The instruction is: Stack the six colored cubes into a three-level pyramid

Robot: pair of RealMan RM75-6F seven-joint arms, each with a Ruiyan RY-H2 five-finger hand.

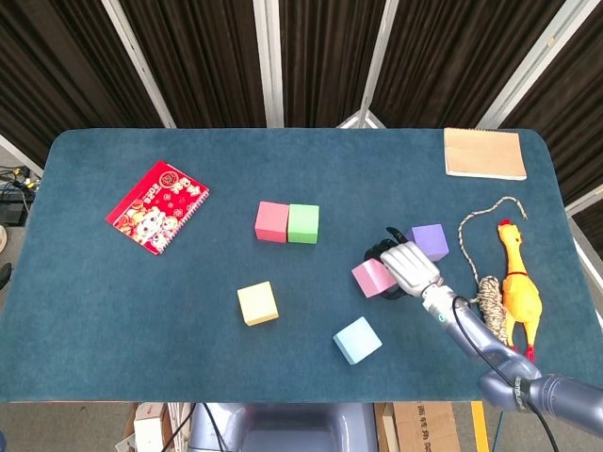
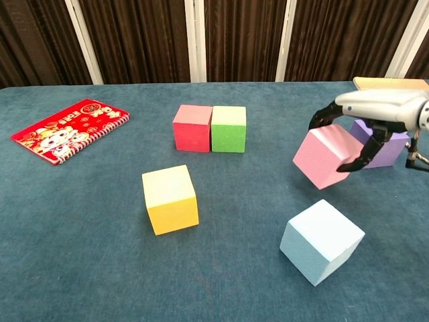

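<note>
My right hand [image 1: 407,268] [image 2: 375,111] grips a pink cube [image 1: 371,278] [image 2: 324,156] and holds it tilted just above the table, right of centre. Right behind the hand sits a purple cube [image 1: 431,240] [image 2: 385,149]. A red cube [image 1: 271,221] [image 2: 192,127] and a green cube [image 1: 303,223] [image 2: 228,129] stand touching side by side near the middle. A yellow cube [image 1: 257,303] [image 2: 170,199] lies alone front left of them. A light blue cube [image 1: 357,340] [image 2: 321,240] lies at the front, below the held cube. My left hand shows in neither view.
A red spiral notebook [image 1: 157,206] [image 2: 68,129] lies at the left. At the far right corner is a tan notepad [image 1: 484,153]. A rubber chicken [image 1: 519,287] and a coiled rope [image 1: 489,294] lie along the right edge beside my right arm.
</note>
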